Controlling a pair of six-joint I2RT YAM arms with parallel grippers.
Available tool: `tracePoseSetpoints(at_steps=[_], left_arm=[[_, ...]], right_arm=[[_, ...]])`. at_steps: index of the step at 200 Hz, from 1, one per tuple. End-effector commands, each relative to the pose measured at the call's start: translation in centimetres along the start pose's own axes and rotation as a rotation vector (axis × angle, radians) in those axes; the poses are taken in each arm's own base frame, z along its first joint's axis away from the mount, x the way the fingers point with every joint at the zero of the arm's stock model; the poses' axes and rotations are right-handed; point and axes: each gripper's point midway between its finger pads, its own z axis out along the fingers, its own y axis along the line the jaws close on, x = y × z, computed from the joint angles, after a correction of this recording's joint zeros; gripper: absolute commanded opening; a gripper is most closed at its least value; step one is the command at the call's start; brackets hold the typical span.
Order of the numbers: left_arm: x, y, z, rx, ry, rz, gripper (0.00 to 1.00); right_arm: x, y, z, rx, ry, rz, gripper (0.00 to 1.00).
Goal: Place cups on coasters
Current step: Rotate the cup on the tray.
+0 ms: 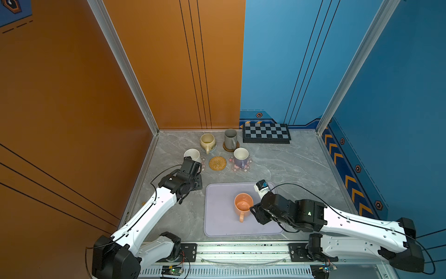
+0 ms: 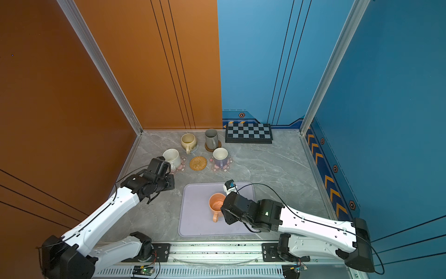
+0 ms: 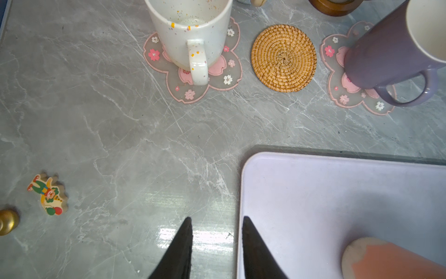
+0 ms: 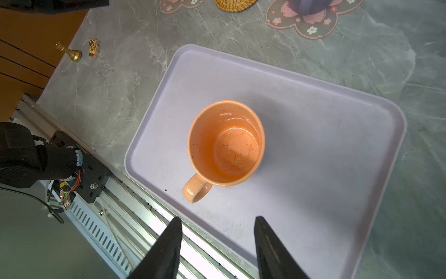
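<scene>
An orange cup [image 1: 243, 205] [image 4: 225, 145] stands upright on the lavender tray [image 1: 217, 224], handle toward the front rail. My right gripper [image 4: 218, 218] hangs open and empty above the tray's front edge, just short of that handle. My left gripper [image 3: 217, 218] is open with a narrow gap and holds nothing, over the tray's left rim. A white speckled cup [image 3: 190, 31] sits on a pink flower coaster [image 3: 193, 94]. A lavender cup [image 3: 386, 55] sits on a second flower coaster [image 3: 337, 72]. Between them, the tan woven coaster [image 3: 283, 58] [image 1: 217, 163] is bare. The grey cup [image 1: 230, 139] and the beige cup [image 1: 207, 142] stand further back.
A black-and-grey checkered board [image 1: 265, 132] lies at the back against the blue wall. A small clown figure [image 3: 48, 194] and a gold chess piece [image 4: 70, 52] lie near the left wall. The metal rail [image 1: 241, 251] runs along the front edge.
</scene>
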Motion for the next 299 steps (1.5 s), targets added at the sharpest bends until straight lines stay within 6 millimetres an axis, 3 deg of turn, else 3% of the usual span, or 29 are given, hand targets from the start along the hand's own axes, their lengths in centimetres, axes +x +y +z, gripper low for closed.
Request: tracePoseSetpoints(at_steps=[1, 84, 112, 155, 246, 299], left_arm=[[-0.2, 0.4, -0.2, -0.034, -0.002, -0.005, 0.36], [-0.1, 0.3, -0.3, -0.038, 0.022, 0.006, 0.36], [0.4, 0.3, -0.5, -0.023, 0.024, -0.009, 0.36], [0.9, 0.3, -1.2, 0.012, 0.011, -0.017, 0.37], [1.3, 1.1, -1.3, 0.015, 0.008, -0.027, 0.38], [1.5, 1.4, -1.0, 0.008, 0.022, -0.024, 0.38]], right_arm=[[0.5, -0.2, 0.6, 0.041, -0.034, 0.094, 0.51], [5.0, 2.8, 3.1, 0.128, 0.146, 0.026, 0.51], [4.8, 4.8, 4.1, 0.149, 0.149, -0.033, 0.50], [5.1, 4.7, 5.7, 0.238, 0.209, -0.052, 0.50], [4.5, 2.7, 6.6, 0.345, 0.212, -0.023, 0.48], [4.1, 3.1, 7.6, 0.358, 0.227, -0.053, 0.47]])
